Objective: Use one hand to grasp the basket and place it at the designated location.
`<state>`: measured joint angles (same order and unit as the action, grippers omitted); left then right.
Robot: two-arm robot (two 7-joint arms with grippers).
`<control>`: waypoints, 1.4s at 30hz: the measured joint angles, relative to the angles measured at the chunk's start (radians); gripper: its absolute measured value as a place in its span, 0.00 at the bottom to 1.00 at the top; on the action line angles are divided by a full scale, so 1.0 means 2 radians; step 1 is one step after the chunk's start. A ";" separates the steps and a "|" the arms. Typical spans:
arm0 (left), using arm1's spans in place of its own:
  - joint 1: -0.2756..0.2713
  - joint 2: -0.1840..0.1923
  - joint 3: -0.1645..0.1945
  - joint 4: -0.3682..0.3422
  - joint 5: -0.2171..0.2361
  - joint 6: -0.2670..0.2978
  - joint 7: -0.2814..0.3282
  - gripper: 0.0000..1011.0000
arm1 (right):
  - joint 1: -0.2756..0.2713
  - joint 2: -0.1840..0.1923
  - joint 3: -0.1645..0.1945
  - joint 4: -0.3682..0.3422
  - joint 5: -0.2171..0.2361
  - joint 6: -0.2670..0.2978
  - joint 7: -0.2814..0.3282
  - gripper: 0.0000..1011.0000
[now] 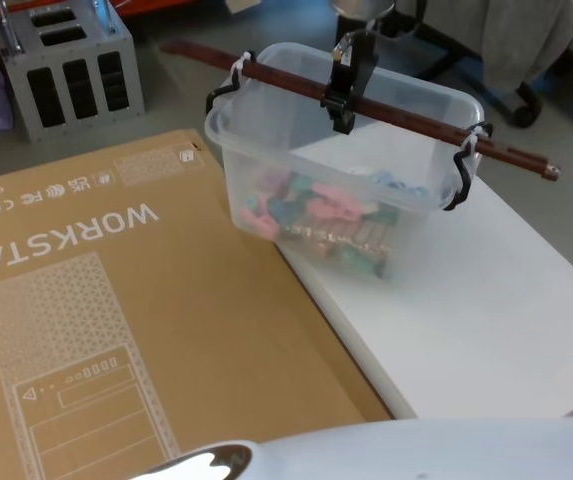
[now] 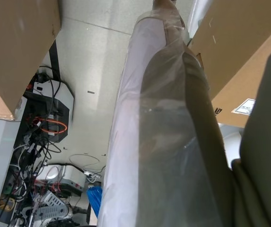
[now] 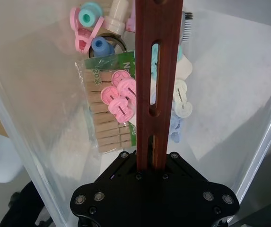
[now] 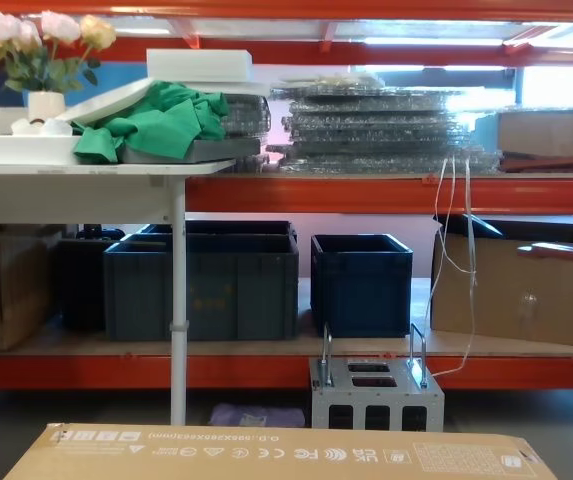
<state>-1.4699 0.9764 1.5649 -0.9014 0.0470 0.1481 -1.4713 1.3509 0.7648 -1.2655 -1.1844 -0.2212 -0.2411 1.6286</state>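
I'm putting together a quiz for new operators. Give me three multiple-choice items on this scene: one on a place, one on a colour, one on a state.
1. Where does the right gripper meet the translucent white plastic basket?
A. on its rim
B. near the middle of its long bar handle
C. at a zip-tied end

2. What colour is the handle?
A. blue
B. yellow
C. reddish-brown

3. What is the right gripper doing?
A. it is shut on the handle
B. it is open above the handle
C. it is parked aside

Answers:
1. B, the head view shows the gripper about halfway along the bar.
2. C, the colour is plain in the head and right wrist views.
3. A, the right wrist view shows it clamping the bar.
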 joint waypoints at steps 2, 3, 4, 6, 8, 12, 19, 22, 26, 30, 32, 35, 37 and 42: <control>0.000 0.000 0.000 0.000 0.000 0.000 0.000 0.00 | 0.000 -0.002 -0.005 -0.010 0.000 0.000 0.000 0.00; 0.000 0.000 0.000 0.000 0.000 0.000 0.000 0.00 | 0.000 -0.002 -0.006 -0.013 0.000 0.000 0.000 0.00; 0.000 0.000 0.000 0.000 0.000 0.000 0.000 0.00 | 0.000 -0.003 -0.008 -0.017 0.000 0.000 0.000 0.00; 0.000 0.000 0.000 0.000 0.000 0.000 0.000 0.00 | 0.000 -0.004 -0.012 -0.028 -0.001 0.000 0.000 0.00; 0.000 0.000 0.000 0.000 0.000 0.000 0.000 0.00 | 0.001 -0.005 -0.015 -0.033 -0.002 0.000 0.000 0.00; 0.000 0.000 0.000 0.000 0.000 0.000 0.000 0.00 | 0.003 -0.010 -0.021 -0.045 -0.004 0.001 -0.002 0.00; 0.000 0.000 0.000 0.000 0.000 0.000 0.000 0.00 | 0.010 -0.034 -0.035 -0.048 -0.011 -0.007 -0.006 0.00; 0.000 0.000 0.000 0.000 0.000 0.000 0.000 0.00 | 0.012 -0.041 -0.038 -0.046 -0.011 -0.016 -0.008 0.00; 0.000 0.000 0.000 0.000 0.000 0.000 0.000 0.00 | 0.014 -0.051 -0.045 -0.049 -0.010 -0.032 -0.012 0.00; 0.000 0.000 0.000 0.000 0.000 0.000 0.000 0.00 | 0.015 -0.057 -0.050 -0.053 -0.007 -0.043 -0.015 0.00; 0.000 0.000 0.000 0.000 0.000 0.000 0.000 0.00 | 0.016 -0.060 -0.054 -0.055 -0.007 -0.047 -0.016 0.00; 0.000 0.000 0.000 0.000 0.000 0.000 0.000 0.00 | 0.018 -0.064 -0.059 -0.056 -0.007 -0.053 -0.017 0.00; 0.000 0.000 0.000 0.000 0.000 0.000 0.000 0.00 | 0.019 -0.068 -0.063 -0.058 -0.008 -0.056 -0.018 0.00; 0.000 0.000 0.000 0.000 0.000 0.000 0.000 0.00 | 0.020 -0.076 -0.074 -0.066 -0.014 -0.060 -0.020 0.00</control>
<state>-1.4699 0.9764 1.5649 -0.9019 0.0469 0.1481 -1.4713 1.3918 0.6119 -1.4142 -1.3159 -0.2497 -0.3620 1.5895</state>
